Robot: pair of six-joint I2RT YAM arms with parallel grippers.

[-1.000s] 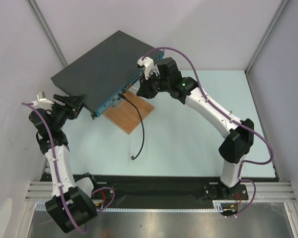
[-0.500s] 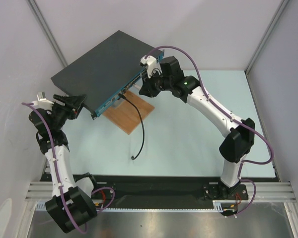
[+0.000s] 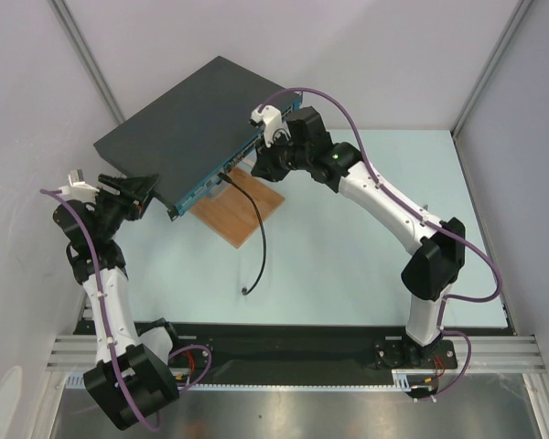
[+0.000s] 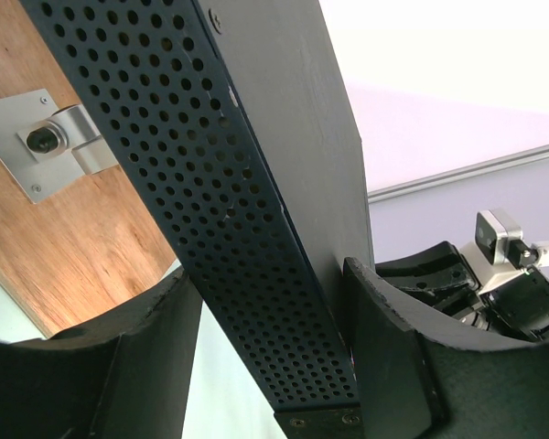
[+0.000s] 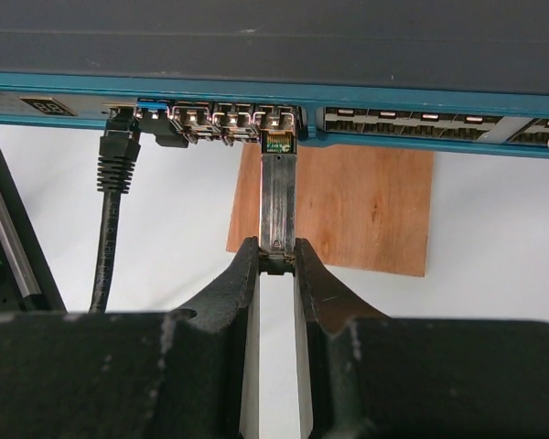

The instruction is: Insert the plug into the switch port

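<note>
The switch [image 3: 188,119] is a flat box with a dark grey top and a teal front with a row of sockets [image 5: 233,119]. My right gripper [image 5: 277,261] is shut on the rear end of a slim metal plug [image 5: 278,197]. The plug's tip, with its gold contacts showing, sits at the mouth of the third socket [image 5: 276,119]. In the top view the right gripper [image 3: 256,165] is at the switch's front. My left gripper [image 4: 270,274] is closed on the switch's perforated side [image 4: 247,201]. One finger [image 4: 384,347] touches the top and the other presses on the underside.
A black cable [image 3: 256,229] is plugged into a socket left of the plug [image 5: 114,183] and trails over the table. A brown wooden board [image 3: 238,215] lies under the switch's front. A metal bracket [image 4: 50,137] is fixed to the board. Grey walls enclose the table.
The right gripper drew back slightly from the switch front, then moved in again toward the sockets with the plug. The left arm and the switch have not moved.
</note>
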